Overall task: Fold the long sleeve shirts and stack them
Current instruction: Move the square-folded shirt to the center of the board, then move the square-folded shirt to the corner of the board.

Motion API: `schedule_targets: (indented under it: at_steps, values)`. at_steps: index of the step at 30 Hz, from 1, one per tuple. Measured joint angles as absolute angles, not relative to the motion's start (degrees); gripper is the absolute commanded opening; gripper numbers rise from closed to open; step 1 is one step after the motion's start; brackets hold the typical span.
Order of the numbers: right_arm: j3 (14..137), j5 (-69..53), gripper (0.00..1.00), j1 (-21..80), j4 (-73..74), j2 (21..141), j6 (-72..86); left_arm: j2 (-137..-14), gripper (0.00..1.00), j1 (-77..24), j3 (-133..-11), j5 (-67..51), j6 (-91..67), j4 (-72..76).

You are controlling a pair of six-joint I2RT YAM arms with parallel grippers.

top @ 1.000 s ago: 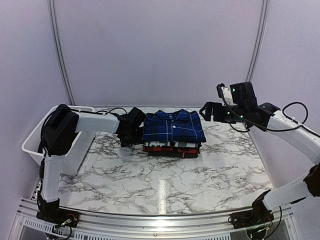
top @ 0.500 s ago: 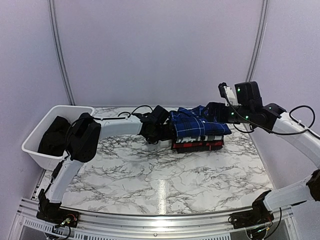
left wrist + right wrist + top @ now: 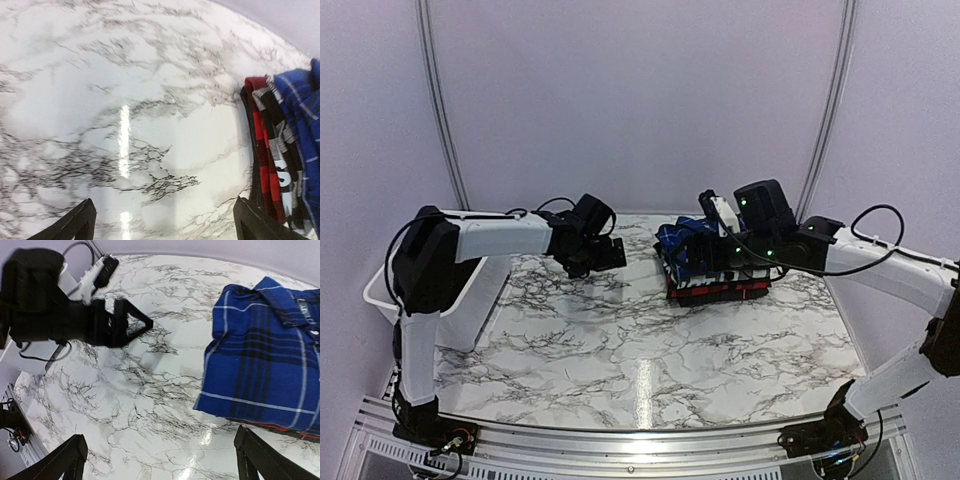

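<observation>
The long sleeve shirts lie folded in one stack (image 3: 720, 285) at the back right of the marble table. The royal blue plaid shirt (image 3: 265, 350) is on top, the black-and-white check (image 3: 281, 155) under it, and the red-and-black (image 3: 259, 150) at the bottom. My right gripper (image 3: 682, 252) hovers open over the stack's left end and hides much of the blue shirt from above; its fingertips (image 3: 70, 460) frame bare marble. My left gripper (image 3: 608, 252) stands open and empty left of the stack, apart from it.
A white plastic tub (image 3: 382, 290) stands at the table's left edge behind the left arm. The lilac back wall runs close behind the stack. The left arm's cable (image 3: 40, 357) trails over the marble near the tub.
The stack slid to the right with the left gripper against its left side. The left gripper then drew back to the left. The right arm swung left and down over the stack.
</observation>
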State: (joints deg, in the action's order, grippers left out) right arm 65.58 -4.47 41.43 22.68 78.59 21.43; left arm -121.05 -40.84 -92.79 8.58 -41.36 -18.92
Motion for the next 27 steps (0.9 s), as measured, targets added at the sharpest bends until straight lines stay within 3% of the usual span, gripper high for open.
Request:
schedule_targets:
  at_steps: [12, 27]
  values:
    - [70.5, -2.2, 0.98, 49.9, 14.2, 99.0, 25.5, -94.2, 0.99, -37.7, -78.7, 10.5, -35.7, -18.7]
    - [76.7, 5.9, 0.99, 46.2, 6.3, 116.1, 27.6, -86.6, 0.99, -37.7, -72.3, 7.6, -33.8, -18.9]
